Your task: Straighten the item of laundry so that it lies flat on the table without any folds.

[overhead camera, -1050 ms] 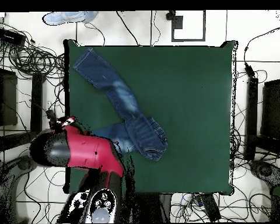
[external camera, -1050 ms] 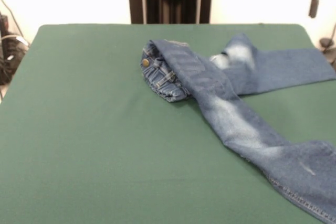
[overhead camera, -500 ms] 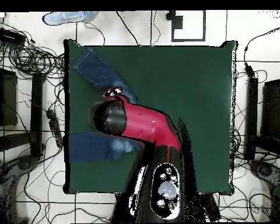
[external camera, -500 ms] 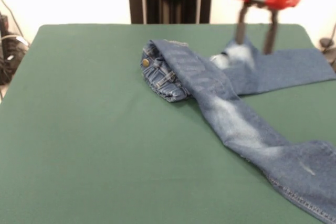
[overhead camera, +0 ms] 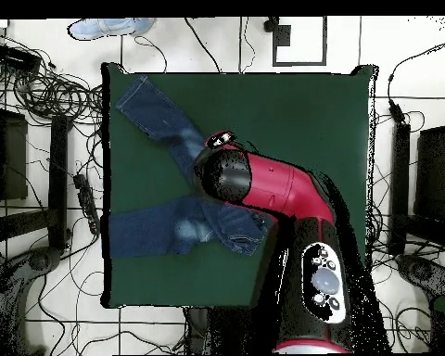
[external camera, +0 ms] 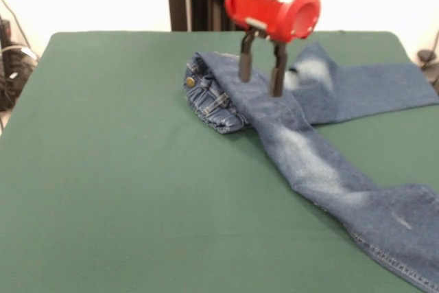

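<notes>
From above, the arm (overhead camera: 263,185) hides the gripper and the jeans' (external camera: 302,149) middle; the front view's right edge crops both legs.

Bright, even light with a washed-out white backdrop, faint shadows, and slightly soft focus throughout.

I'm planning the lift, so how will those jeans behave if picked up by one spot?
Probably floppy: the jeans already lie bunched at the waistband, legs sprawled apart. Lifted under the open pincer, the rest would likely sag and drag across the table rather than slide freely.
</notes>
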Robot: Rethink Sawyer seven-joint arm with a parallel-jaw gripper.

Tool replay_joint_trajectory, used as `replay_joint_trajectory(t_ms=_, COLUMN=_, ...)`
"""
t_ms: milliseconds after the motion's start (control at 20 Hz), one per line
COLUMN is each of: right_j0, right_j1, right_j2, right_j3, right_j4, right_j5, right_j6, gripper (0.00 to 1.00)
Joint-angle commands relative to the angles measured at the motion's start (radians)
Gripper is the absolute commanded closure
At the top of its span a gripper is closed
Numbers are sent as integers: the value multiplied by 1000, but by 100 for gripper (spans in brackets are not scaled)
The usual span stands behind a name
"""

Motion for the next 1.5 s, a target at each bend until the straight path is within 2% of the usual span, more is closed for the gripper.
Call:
replay_joint_trajectory(t_ms=50, right_j0=-32, right_j1=117, right_j2=215, right_j3=-1, right_j4=-94, right_j5=14, right_j6=-174, gripper=0)
replay_joint_trajectory(t_ms=450, right_j0=-41, right_j1=137, right_j2=239, right_j3=6, right_j4=-143, right_j5=16, right_j6=-109, gripper=0)
replay_joint_trajectory(t_ms=950, right_j0=-78, right_j1=245, right_j2=282, right_j3=-70, right_j4=-227, right_j5=-23, right_j6=-123, gripper=0)
replay_joint_trajectory(t_ms=1150, right_j0=-104, right_j1=253, right_j2=289, right_j3=-84, right_j4=-264, right_j5=-13, right_j6=-136, gripper=0)
replay_joint_trajectory(t_ms=1400, right_j0=-129, right_j1=226, right_j2=268, right_j3=-49, right_j4=-319, right_j5=-26, right_j6=-123, gripper=0)
replay_joint_trajectory(t_ms=1500, right_j0=-144, right_j1=245, right_j2=263, right_j3=-53, right_j4=-348, right_j5=-48, right_j6=-122, gripper=0)
